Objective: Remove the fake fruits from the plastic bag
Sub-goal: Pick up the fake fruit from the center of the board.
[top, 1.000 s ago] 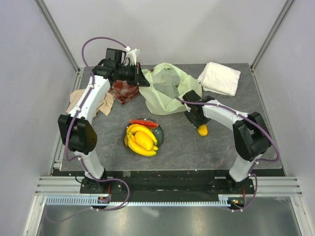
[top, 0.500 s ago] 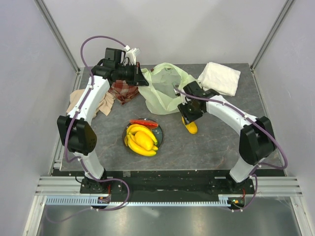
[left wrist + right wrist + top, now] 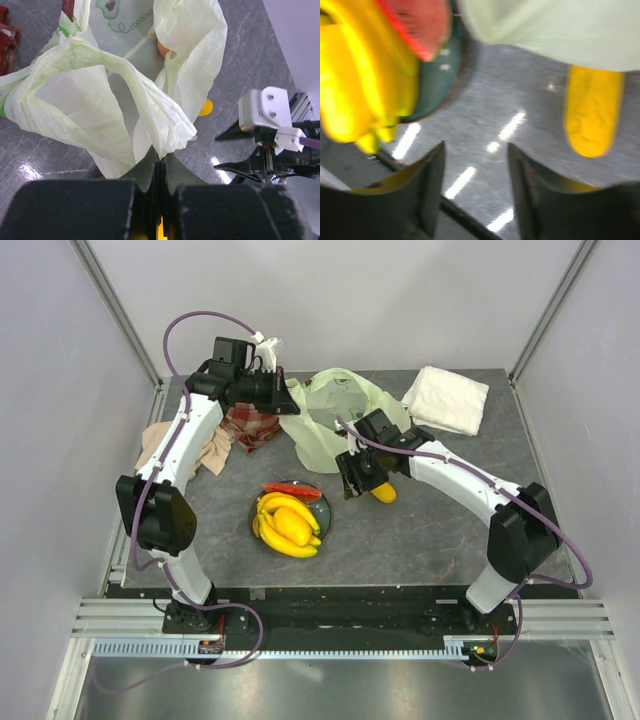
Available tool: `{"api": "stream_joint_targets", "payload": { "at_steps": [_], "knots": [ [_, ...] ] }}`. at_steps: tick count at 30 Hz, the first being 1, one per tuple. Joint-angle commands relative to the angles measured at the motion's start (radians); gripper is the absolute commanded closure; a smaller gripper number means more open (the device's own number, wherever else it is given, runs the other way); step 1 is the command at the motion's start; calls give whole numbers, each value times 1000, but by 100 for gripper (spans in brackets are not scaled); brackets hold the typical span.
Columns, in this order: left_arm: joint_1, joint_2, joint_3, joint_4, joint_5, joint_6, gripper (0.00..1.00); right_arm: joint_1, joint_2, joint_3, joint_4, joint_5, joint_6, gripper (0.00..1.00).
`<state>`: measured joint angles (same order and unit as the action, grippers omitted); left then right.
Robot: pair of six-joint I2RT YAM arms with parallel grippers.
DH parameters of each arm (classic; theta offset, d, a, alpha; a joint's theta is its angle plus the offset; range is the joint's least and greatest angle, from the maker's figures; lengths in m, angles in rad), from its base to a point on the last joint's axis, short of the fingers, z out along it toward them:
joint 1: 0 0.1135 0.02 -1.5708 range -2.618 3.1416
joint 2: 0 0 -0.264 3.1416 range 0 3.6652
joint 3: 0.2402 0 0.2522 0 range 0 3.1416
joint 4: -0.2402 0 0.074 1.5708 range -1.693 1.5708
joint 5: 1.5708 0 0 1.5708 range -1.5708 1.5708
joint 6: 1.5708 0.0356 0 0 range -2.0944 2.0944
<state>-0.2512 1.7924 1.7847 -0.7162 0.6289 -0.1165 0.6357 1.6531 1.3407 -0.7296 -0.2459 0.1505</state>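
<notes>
**Left pincer clamped, right pincer agape**

The left arm point(image 3: 180, 445) rises from its base and reaches far forward. Its wrist sits level behind the left gripper point(image 3: 159, 166), whose fingers press together on a fold of the plastic bag point(image 3: 170, 95). The right arm point(image 3: 455, 475) bends inward at the elbow. Ahead of its wrist, the right gripper point(image 3: 476, 148) tilts downward, fingers apart with nothing between them.

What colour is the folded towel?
The towel is white, best seen in the top external view.
</notes>
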Motion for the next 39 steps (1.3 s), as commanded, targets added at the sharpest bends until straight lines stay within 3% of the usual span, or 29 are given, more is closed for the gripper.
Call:
{"api": "stream_joint_targets", "payload": {
  "at_steps": [1, 4, 11, 17, 22, 28, 33, 35, 39],
  "knots": [
    [-3, -65, 35, -6, -11, 44, 97, -27, -24, 26, -5, 278, -141, 33],
    [-3, -74, 28, -9, -15, 54, 97, -65, -13, -3, 30, 307, -239, 26],
    [-3, -77, 27, -12, -23, 61, 97, -154, 131, -9, 84, 332, -347, 23],
    [-3, -80, 22, -22, -34, 75, 97, -162, 163, 15, 88, 183, -348, 22],
    [-3, -85, 13, -22, -40, 78, 97, -160, 203, 6, 84, 232, -341, 22],
    [-3, -74, 22, -22, -37, 75, 97, -162, 237, -12, 55, 240, -319, 30],
    [-3, -67, 39, -20, -32, 72, 97, -165, 199, -12, 42, 200, -276, 59],
    [-3, -64, 39, -19, -31, 67, 97, -165, 130, 9, 24, 133, -224, 65],
    [-3, -57, 36, -12, -21, 48, 97, -145, -43, 15, -1, -28, -120, 65]
  ]
}}
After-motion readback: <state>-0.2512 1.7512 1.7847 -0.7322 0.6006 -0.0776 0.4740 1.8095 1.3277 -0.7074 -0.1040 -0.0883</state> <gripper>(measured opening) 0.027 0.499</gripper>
